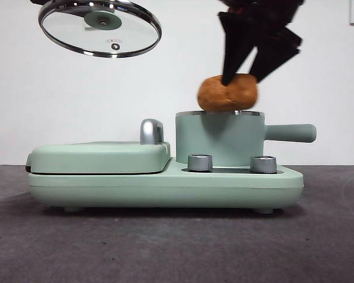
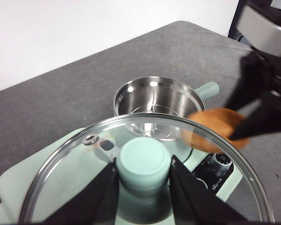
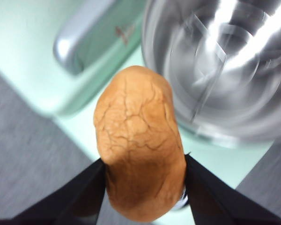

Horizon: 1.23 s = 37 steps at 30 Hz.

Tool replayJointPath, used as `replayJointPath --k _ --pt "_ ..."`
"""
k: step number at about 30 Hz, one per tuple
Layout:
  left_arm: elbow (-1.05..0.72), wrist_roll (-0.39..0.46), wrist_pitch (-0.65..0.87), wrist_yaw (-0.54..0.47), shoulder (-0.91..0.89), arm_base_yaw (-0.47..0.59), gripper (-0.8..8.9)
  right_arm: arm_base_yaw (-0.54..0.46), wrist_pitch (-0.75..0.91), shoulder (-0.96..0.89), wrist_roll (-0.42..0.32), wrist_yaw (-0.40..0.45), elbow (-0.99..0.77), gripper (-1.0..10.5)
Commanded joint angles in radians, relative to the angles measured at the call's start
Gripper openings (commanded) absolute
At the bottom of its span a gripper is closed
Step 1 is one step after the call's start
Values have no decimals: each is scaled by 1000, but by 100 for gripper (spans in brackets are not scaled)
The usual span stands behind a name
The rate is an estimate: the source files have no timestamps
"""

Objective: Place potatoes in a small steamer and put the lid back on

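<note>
Orange-brown potato (image 1: pixel 228 92) clamped in right end effector (image 1: pixel 243 78), just above the empty small steamer (image 1: pixel 219 138) rim, not yet in; left end effector (image 2: pixel 144 176) grips lid (image 1: pixel 100 26) knob aloft, replacement pending.

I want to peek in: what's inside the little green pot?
Inside the small mint-green steel-rimmed pot only a shiny steel steamer insert shows; no food yet. The glass lid hides its near edge.

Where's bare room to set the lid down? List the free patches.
Free: bare gray table in front of the appliance, and the flat griddle cover. Crowded: the steamer mouth, where the right gripper holds the potato.
</note>
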Motion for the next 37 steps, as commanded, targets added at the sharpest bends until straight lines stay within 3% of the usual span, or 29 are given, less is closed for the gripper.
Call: replayJointPath --k 1,12,37 --pt "16 7 29 0 -2 -2 14 -2 8 66 -11 9 85 204" --pt "16 6 26 0 -2 -2 14 -32 18 187 -11 10 281 204" --pt "16 3 21 0 -2 -2 14 -95 67 361 -20 18 283 206"
